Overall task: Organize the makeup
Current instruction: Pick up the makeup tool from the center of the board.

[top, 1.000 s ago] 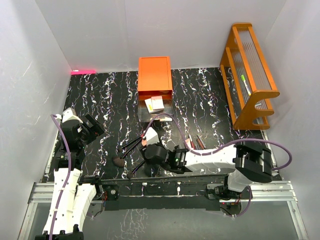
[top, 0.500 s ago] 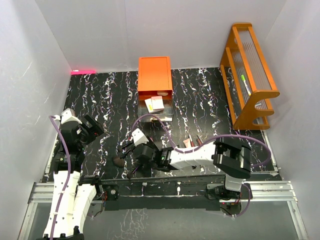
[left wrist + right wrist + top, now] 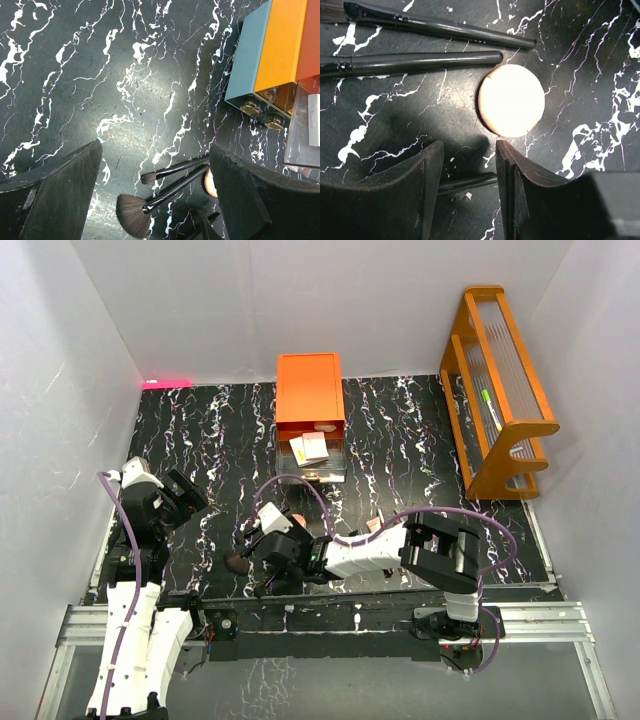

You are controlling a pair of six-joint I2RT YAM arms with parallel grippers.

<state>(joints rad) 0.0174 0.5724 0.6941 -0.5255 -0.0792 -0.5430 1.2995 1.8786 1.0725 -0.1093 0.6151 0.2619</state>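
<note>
The right pincer (image 3: 469, 150) is hanging low over the black marbled surface (image 3: 200, 430). Its jaws are standing partly spread, with a thin black handle (image 3: 467, 183) crossing the gap between them. Whether either finger is touching the handle cannot be told. Just beyond the fingertips the round tan compact (image 3: 511, 100) is lying flat, and two long black brushes (image 3: 415, 62) are lying side by side just past it. The right arm is angling across the front of the surface toward its left half. The left pincer (image 3: 156, 147) is hanging with jaws spread wide and pinching nothing, well apart from the brushes and looking down on a brown fan-shaped brush head (image 3: 132, 215). At the back, square palettes (image 3: 310, 448) are sitting in a clear drawer (image 3: 335, 472) standing open in front of the orange drawer chest (image 3: 310, 390). The orange wooden rack (image 3: 500, 390) is standing at the far right.
</note>
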